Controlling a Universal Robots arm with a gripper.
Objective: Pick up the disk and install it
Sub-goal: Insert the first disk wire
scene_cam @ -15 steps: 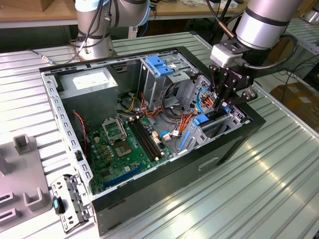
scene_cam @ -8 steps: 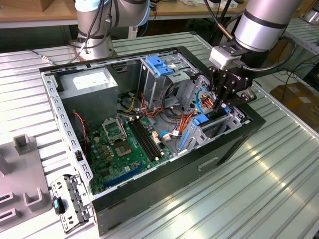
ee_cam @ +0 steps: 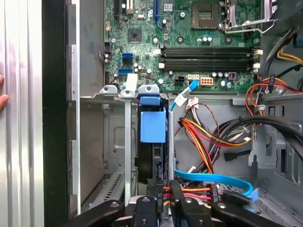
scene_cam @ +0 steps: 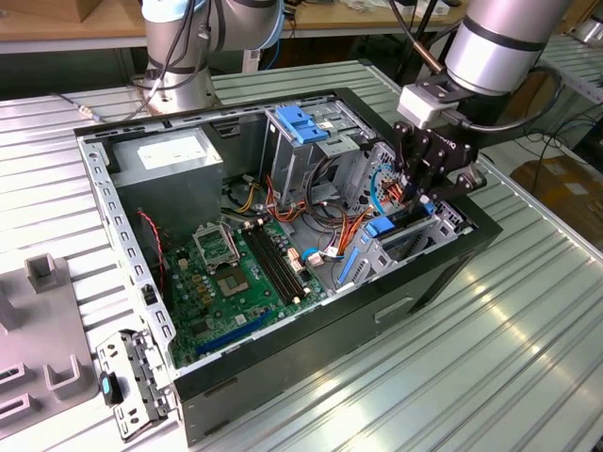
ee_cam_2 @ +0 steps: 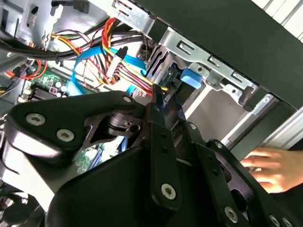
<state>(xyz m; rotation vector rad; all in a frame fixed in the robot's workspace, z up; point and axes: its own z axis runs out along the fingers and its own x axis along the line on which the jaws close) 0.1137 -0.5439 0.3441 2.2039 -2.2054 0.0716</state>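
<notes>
A robot arm works inside an open computer case point(scene_cam: 104, 179) on a slatted metal table point(scene_cam: 490, 358). From the exterior view's left: a grey power box point(scene_cam: 174, 160) in the far corner, the green circuit board point(scene_cam: 231, 282) on the floor of the case, a drive cage with a blue latch point(scene_cam: 300, 122) behind it, then the gripper point(scene_cam: 426, 193) lowered into the front bay. The disk point(ee_cam: 152, 142) stands on edge in that bay, its blue rail end showing in the first wrist view, and the fingers are opening at its near edge. A person's hand point(ee_cam_2: 274, 168) rests outside the case wall. The insertion step looks under way; seating it would call for a straight, steady push clear of the cables point(ee_cam: 208, 137).
</notes>
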